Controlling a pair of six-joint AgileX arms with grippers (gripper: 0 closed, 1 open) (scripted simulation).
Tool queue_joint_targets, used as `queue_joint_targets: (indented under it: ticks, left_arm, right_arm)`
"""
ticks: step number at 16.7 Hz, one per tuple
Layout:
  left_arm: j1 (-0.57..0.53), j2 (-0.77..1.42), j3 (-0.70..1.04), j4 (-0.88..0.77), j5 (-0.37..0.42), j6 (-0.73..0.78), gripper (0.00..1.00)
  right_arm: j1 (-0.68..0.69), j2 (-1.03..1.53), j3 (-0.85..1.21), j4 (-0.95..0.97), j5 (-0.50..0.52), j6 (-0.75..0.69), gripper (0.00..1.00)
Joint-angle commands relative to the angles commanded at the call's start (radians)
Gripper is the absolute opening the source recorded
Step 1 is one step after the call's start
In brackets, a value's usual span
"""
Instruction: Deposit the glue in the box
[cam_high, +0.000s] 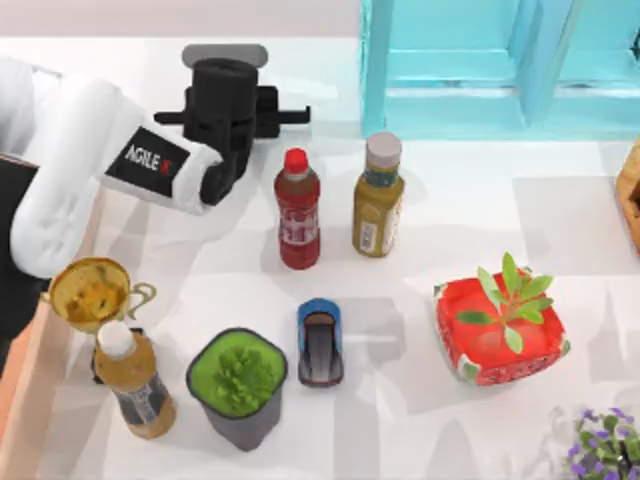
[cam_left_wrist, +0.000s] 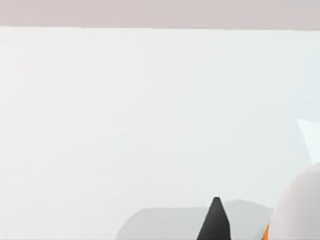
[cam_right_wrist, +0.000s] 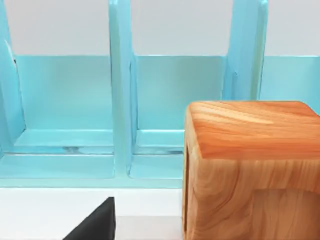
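My left gripper (cam_high: 225, 100), black at the end of the white arm, hangs over the back left of the table. In the left wrist view the gripper's black tip (cam_left_wrist: 215, 222) shows right beside a rounded white body with an orange patch, which looks like the glue (cam_left_wrist: 297, 207). Whether it is gripped cannot be told. In the top view the glue is hidden under the gripper. A peach wall of the box (cam_high: 35, 385) runs along the table's left edge. My right gripper (cam_right_wrist: 95, 225) is parked facing the cyan frame.
A red bottle (cam_high: 297, 210) and an olive-yellow bottle (cam_high: 378, 195) stand mid-table. In front are a toy car (cam_high: 320, 342), green potted plant (cam_high: 238, 385), red planter (cam_high: 500, 325), gold trophy (cam_high: 92, 292) and tea bottle (cam_high: 135, 385). Cyan frame (cam_high: 500, 60) at back right, wooden block (cam_right_wrist: 250, 165) beside it.
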Motion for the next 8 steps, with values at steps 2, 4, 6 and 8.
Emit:
queue_joint_targets:
  ticks: [2, 4, 6, 8]
  left_arm:
    - [-0.004, -0.004, 0.0, -0.003, 0.0, 0.001, 0.0]
    - [-0.004, -0.032, 0.005, -0.035, 0.0, 0.002, 0.0]
    - [-0.003, -0.078, 0.013, -0.089, -0.001, 0.002, 0.0]
    - [-0.003, -0.111, 0.021, -0.129, -0.001, 0.002, 0.0]
  right_arm:
    - [0.0, 0.0, 0.0, 0.0, 0.0, 0.0, 1.0]
    - [0.0, 0.0, 0.0, 0.0, 0.0, 0.0, 1.0]
    - [0.0, 0.0, 0.0, 0.0, 0.0, 0.0, 1.0]
    - [0.0, 0.0, 0.0, 0.0, 0.0, 0.0, 1.0]
